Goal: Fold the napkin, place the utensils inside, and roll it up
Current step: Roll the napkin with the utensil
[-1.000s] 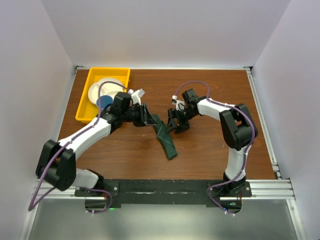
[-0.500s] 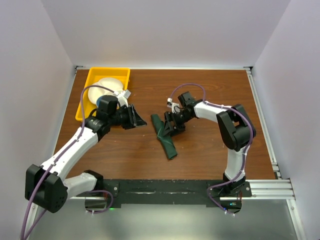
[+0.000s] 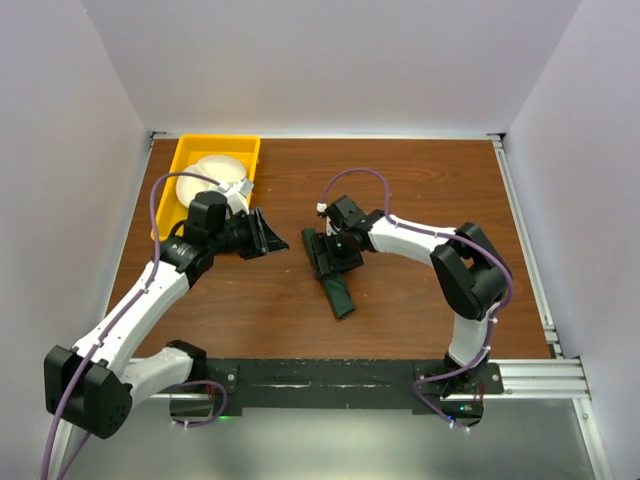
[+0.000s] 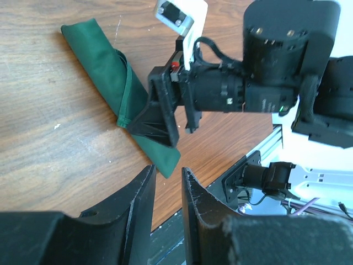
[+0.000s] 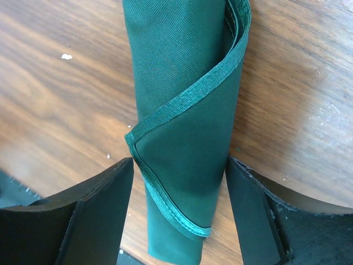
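The dark green napkin (image 3: 339, 296) lies rolled into a slim tube on the wood table, running from upper left to lower right. My right gripper (image 3: 328, 257) stands open over its upper half. In the right wrist view the napkin (image 5: 187, 105) lies between the two fingers of the right gripper (image 5: 179, 165) with no gap on either side. My left gripper (image 3: 263, 235) hangs left of the roll, apart from it. In the left wrist view the left gripper (image 4: 168, 171) is open only a narrow slit and holds nothing, and the napkin (image 4: 102, 63) lies beyond it. No utensils show.
A yellow tray (image 3: 166, 205) holding a white plate (image 3: 205, 175) sits at the back left, just behind my left wrist. The black and silver mounting rail (image 3: 330, 375) runs along the near edge. White walls close in three sides.
My left gripper has drawn back to the left. My right gripper has slid left and down over the roll.
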{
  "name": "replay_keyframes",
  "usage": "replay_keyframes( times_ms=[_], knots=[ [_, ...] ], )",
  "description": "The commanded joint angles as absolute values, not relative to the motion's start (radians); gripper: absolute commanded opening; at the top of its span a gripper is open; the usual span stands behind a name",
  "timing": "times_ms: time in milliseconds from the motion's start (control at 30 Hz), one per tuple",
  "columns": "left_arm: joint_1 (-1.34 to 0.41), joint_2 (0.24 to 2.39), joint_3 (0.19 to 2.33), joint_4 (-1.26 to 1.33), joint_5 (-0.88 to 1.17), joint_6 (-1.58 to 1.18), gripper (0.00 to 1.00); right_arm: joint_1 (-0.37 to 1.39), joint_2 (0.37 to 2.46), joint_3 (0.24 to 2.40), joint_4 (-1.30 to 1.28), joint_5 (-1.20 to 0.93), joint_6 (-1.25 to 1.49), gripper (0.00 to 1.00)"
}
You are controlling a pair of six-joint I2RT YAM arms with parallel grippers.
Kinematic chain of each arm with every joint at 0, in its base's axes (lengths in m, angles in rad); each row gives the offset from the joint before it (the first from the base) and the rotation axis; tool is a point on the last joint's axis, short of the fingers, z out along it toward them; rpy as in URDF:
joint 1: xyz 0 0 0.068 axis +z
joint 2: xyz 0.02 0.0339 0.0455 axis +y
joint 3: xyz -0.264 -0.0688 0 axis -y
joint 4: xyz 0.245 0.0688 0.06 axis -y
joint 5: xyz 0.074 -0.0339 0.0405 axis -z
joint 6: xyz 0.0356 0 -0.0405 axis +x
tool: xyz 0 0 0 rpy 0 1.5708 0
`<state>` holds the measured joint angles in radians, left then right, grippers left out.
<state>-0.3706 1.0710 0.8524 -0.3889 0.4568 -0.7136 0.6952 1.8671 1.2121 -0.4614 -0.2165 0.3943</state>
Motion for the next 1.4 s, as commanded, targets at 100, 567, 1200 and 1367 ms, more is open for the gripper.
replay_keyframes(
  times_ms=[100, 567, 1200, 1367],
  knots=[
    [-0.356, 1.020, 0.841, -0.402, 0.474, -0.721, 0.31, 0.758, 1.893, 1.255, -0.523, 0.017, 0.449, 0.72],
    [-0.350, 0.977, 0.845, -0.416, 0.486, -0.735, 0.30, 0.874, 1.979, 1.304, -0.581, 0.267, 0.568, 0.58],
    [-0.337, 0.917, 0.851, -0.480, 0.492, -0.735, 0.30, 0.789, 2.399, 1.926, -0.620, 0.158, 0.687, 0.46],
    [-0.330, 0.914, 0.848, -0.488, 0.494, -0.727, 0.30, 0.736, 2.509, 2.116, -0.627, 0.104, 0.778, 0.46]
  ],
)
